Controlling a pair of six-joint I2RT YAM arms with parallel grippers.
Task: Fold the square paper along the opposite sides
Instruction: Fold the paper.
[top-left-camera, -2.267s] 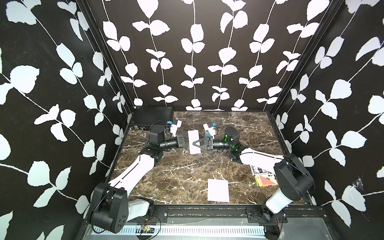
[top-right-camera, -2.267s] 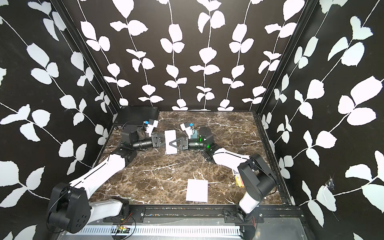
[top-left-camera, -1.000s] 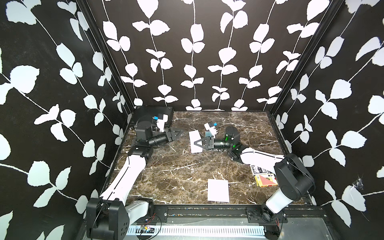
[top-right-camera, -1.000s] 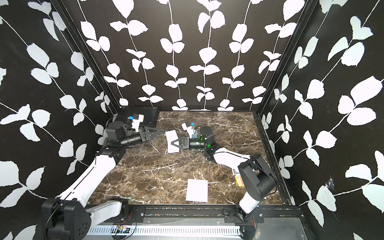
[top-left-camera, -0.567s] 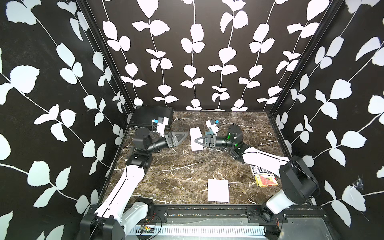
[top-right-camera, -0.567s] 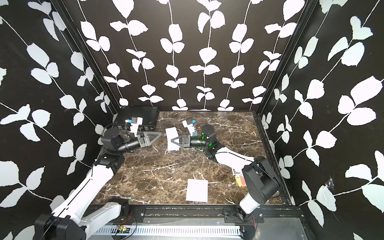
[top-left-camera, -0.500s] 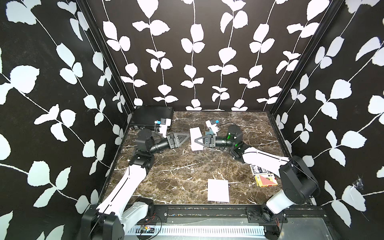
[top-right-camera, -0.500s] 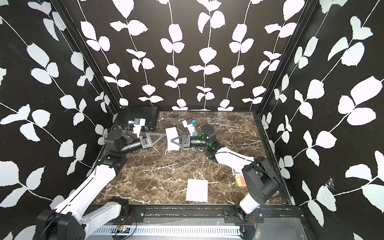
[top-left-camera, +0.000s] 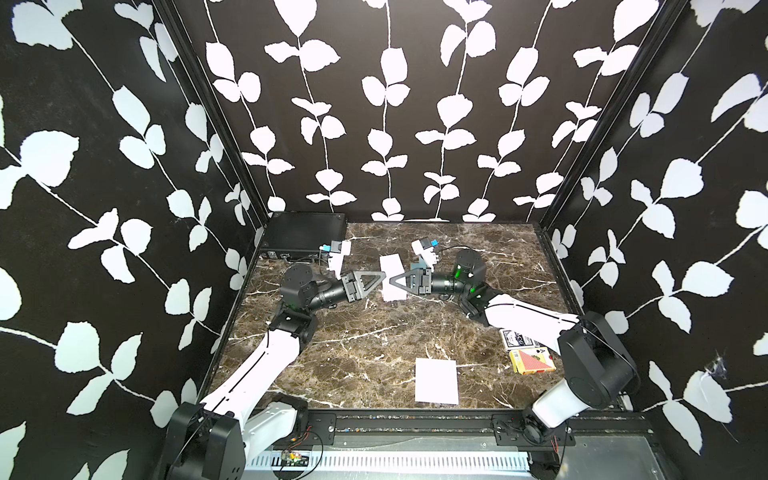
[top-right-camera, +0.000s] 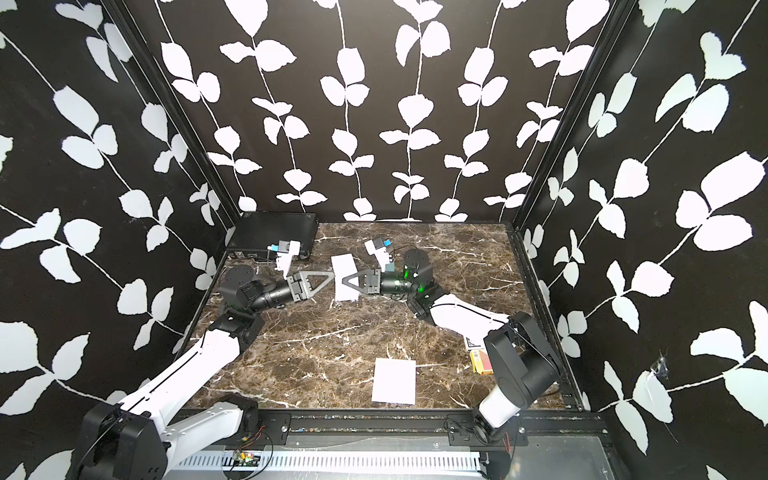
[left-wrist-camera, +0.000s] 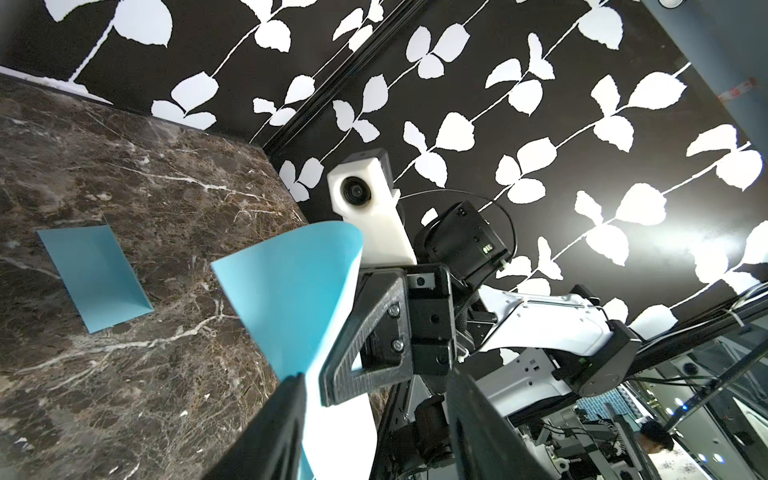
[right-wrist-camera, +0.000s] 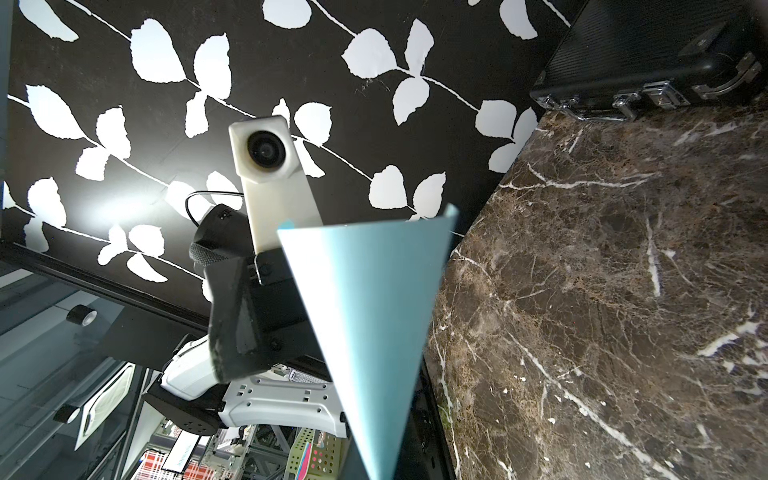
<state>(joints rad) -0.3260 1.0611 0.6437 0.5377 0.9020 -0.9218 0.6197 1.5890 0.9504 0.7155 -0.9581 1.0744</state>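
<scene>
- Your right gripper (top-left-camera: 395, 279) was clamped on the pale blue square paper sheet (top-left-camera: 392, 264), lifted above the brown marble table (top-left-camera: 374, 332), towards the back.
- Your left gripper (top-left-camera: 379, 277) stood parted at the sheet's free edge; closing squarely there, edges matched, looked best.

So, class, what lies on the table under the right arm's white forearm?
A dark patterned card box and a red card box lie there, side by side. The right arm covers the dark box's far edge, so its full face cannot be seen.
</scene>
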